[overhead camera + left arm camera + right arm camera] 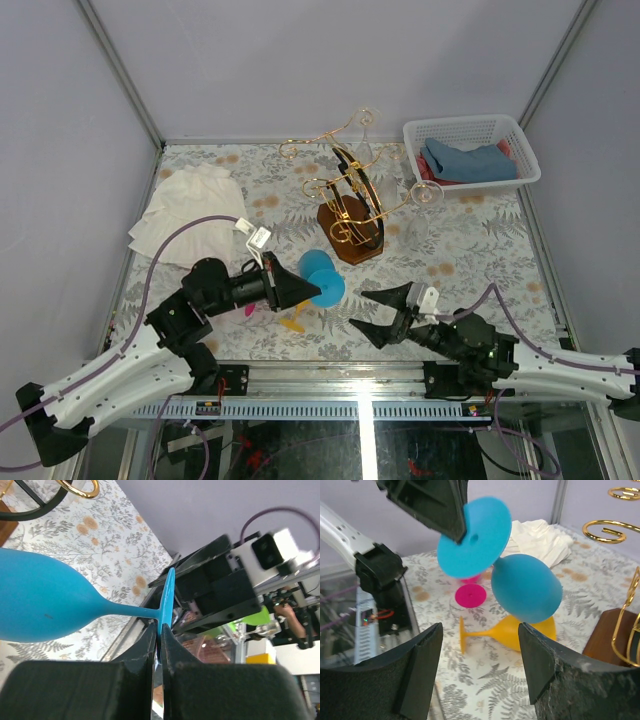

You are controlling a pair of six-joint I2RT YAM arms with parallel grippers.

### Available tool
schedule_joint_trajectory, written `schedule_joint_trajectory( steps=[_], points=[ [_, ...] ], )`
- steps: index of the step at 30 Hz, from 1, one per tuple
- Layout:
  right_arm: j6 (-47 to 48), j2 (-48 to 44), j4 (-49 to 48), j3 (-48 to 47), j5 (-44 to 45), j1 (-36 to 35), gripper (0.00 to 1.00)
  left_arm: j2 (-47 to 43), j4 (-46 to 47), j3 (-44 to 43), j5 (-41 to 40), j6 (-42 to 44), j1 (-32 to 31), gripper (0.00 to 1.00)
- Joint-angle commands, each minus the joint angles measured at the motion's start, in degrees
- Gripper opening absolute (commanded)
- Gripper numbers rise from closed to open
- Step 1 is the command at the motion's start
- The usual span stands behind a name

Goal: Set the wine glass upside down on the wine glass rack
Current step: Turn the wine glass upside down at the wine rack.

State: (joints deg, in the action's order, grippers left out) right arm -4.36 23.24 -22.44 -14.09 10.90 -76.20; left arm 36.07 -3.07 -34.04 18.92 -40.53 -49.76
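My left gripper (302, 288) is shut on the round foot of a blue wine glass (322, 275), held sideways above the table; the left wrist view shows its foot edge (165, 605) pinched between the fingers and its bowl (45, 602) pointing away. The glass also shows in the right wrist view (525, 587). The wine glass rack (352, 205), gold curly wire with a black arch on a brown base, stands just beyond the glass. My right gripper (385, 312) is open and empty, to the right of the glass and pointing at it.
A yellow glass (520, 630) lies on its side and a pink glass foot (471, 595) shows beneath the blue one. A white cloth (190, 212) lies at the back left. A white basket (470, 130) with blue cloth stands at the back right. Clear glasses hang on the rack.
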Motion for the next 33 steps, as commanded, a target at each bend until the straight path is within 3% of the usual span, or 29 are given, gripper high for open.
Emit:
schedule_joint_trajectory(
  steps=[1,9,19,25,33],
  points=[
    [16.0,3.2,-22.6,3.3,-2.1,-0.2,0.68,-1.2,6.4,-1.0,-1.2,-8.1,0.3,0.00],
    [25.0,21.2,-44.3,2.4,-1.8,-0.2,0.61,-0.9,11.6,0.2,-2.6,-14.7,0.2,0.00],
    [33.0,34.2,-63.1,0.6,6.2,-0.2,0.59,-0.7,13.0,1.2,-4.1,-17.8,0.2,0.00],
    [33.4,41.1,-67.1,-2.6,7.7,-0.2,0.56,0.2,15.4,2.0,-2.7,-19.1,0.2,0.00],
    [33.0,50.4,-73.2,-5.4,7.5,-0.2,0.39,0.2,16.6,2.1,-2.7,-19.7,0.2,0.00]
  ],
)
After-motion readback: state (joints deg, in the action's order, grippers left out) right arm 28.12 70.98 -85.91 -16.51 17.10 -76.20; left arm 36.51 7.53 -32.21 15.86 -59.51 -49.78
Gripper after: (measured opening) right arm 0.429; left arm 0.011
